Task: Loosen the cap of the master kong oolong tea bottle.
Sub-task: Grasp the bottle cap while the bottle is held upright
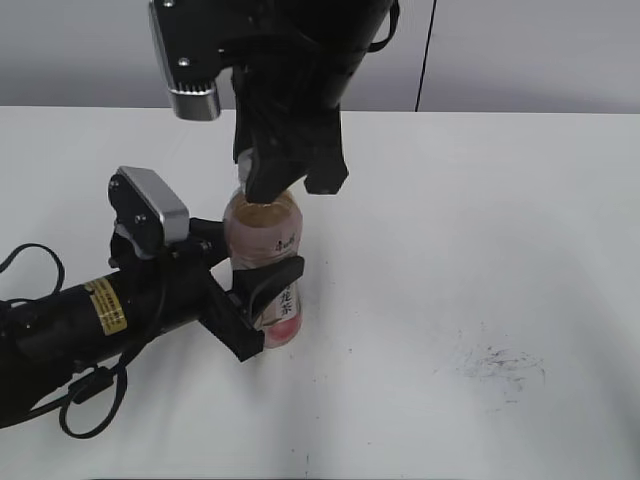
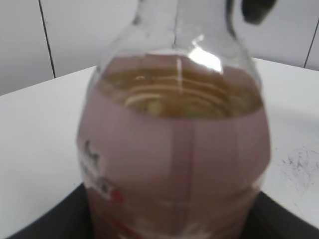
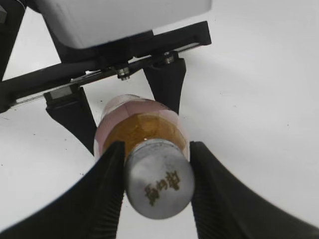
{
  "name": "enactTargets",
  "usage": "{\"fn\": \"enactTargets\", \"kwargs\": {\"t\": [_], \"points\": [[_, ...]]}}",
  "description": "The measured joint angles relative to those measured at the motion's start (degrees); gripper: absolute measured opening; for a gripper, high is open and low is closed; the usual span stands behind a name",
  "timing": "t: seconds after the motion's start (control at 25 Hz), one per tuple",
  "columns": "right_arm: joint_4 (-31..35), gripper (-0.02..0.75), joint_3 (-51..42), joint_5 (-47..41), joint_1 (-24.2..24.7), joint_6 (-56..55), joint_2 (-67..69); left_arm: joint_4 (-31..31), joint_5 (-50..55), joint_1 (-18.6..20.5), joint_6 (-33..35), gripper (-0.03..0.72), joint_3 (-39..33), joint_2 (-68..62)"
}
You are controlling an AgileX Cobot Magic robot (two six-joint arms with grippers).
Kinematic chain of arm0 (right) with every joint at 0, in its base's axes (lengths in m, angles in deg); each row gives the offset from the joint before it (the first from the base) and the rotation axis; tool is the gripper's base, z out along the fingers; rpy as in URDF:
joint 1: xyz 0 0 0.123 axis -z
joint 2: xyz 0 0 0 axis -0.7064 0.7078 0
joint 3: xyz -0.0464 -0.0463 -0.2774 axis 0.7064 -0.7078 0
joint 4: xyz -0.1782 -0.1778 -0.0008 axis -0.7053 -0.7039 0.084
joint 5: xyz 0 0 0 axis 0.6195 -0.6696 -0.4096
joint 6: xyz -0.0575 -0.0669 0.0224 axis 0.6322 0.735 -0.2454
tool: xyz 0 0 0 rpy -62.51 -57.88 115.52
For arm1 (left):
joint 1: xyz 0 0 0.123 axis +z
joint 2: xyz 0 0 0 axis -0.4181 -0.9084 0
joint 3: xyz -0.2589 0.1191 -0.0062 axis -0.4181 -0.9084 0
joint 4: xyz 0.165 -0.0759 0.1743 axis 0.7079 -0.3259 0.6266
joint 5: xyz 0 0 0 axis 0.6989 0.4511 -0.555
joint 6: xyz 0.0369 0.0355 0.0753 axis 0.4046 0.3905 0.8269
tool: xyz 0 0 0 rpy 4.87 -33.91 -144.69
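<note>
Two grips meet on one bottle, and that is where the trouble could start. My right gripper [image 3: 155,185] is closed on the cap [image 3: 159,185] from above, its jaws pressing the cap's sides. Directly below it, my left gripper [image 1: 262,312] clamps the master kong oolong tea bottle [image 1: 266,262] around the label, holding it upright on the table [image 1: 480,220].

If my jaws sit only on the smooth upper edge of the cap, I judge they could slip round it when I twist; the ribbing is too blurred for me to tell how deep I hold. If the grip beneath me is too light, the whole bottle may turn with the cap. Too hard, and the soft wall could buckle and push tea out once the seal breaks.
</note>
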Motion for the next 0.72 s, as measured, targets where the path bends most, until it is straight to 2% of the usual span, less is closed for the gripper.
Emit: {"fn": "enactTargets", "kwargs": {"t": [0.08,0.2,0.28,0.4,0.48,0.56,0.64,0.72], "points": [[0.69,0.332,-0.05,1.22,0.00,-0.48,0.00,-0.31,0.09,0.00,-0.21,0.396,0.00,0.00],[5.19,0.524,-0.05,6.33,0.00,-6.15,-0.40,-0.91,0.23,0.06,-0.50,0.395,0.00,-0.07],[8.52,0.608,-0.05,9.04,-0.05,-11.33,-1.16,-0.95,0.23,0.06,-0.50,0.395,0.00,-0.07],[10.92,0.619,-0.05,9.08,-0.12,-20.39,-2.50,-0.95,0.30,0.06,-0.50,0.394,0.00,-0.07],[10.56,0.611,-0.05,8.83,-0.16,-32.00,-2.96,-0.95,0.30,0.06,-0.50,0.394,0.00,-0.07],[7.92,0.597,-0.05,8.64,-0.18,-46.41,-3.14,-0.95,0.30,0.06,-0.50,0.394,0.00,-0.07],[2.00,0.593,-0.05,7.68,-0.18,-64.38,-3.18,-0.95,0.30,0.06,-0.50,0.394,0.00,-0.07],[-2.84,0.591,-0.05,4.95,-0.18,-76.72,-3.18,-0.95,0.30,0.06,-0.50,0.394,0.00,-0.07]]}}
